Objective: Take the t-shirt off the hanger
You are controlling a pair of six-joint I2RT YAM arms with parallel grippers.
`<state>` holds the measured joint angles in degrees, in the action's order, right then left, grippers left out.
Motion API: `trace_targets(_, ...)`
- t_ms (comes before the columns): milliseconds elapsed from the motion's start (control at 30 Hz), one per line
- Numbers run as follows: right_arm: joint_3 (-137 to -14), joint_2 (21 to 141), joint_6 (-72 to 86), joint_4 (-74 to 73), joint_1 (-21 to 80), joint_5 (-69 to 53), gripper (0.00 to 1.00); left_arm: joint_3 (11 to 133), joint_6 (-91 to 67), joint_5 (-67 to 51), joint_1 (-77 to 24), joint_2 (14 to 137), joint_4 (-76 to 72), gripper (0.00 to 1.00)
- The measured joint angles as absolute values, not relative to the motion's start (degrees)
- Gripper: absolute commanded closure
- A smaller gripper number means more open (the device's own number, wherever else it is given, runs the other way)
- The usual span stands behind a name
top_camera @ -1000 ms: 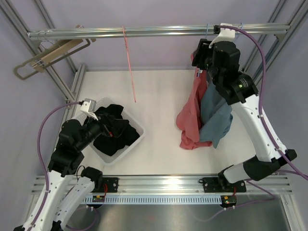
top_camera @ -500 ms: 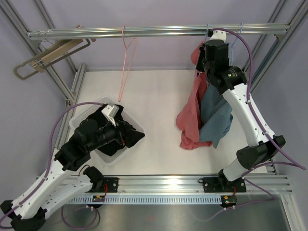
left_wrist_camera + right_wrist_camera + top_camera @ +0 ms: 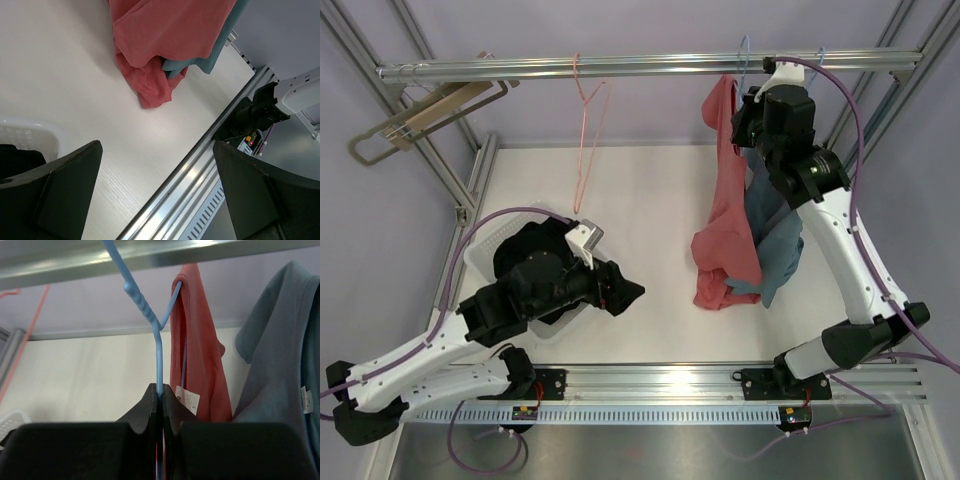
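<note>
Two white tags (image 3: 187, 399), print unreadable; right pincer (image 3: 160, 401) grips hanger (image 3: 159, 352).

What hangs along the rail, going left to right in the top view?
wooden hanger → empty pink hanger → red t-shirt → teal t-shirt. The right arm overlaps both shirts near the rail, so it is left out.
</note>
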<state>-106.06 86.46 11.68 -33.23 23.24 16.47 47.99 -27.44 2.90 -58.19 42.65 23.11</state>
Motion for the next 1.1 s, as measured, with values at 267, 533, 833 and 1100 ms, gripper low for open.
trace_targets(267, -93.27, 74.50, 14.17, -24.62, 23.24, 12.03, 1.00, 49.98, -27.27, 6.11, -62.70, 46.59, 21.17, 0.01)
trace_targets(533, -74.39, 69.45, 20.01, -17.30, 27.49, 11.09, 1.00, 53.82, -26.87, 7.75, -68.95, 52.75, 19.33, 0.01)
trace_targets(833, -72.62, 67.55, 21.08, -10.39, 43.05, 18.24, 1.00, 57.69, -26.74, 8.23, -72.49, 62.72, 14.85, 0.01)
trace_targets(1100, -72.62, 66.50, 21.26, -7.03, 47.66, 20.47, 1.00, 62.19, -25.47, 9.72, -73.19, 69.21, 12.38, 0.20)
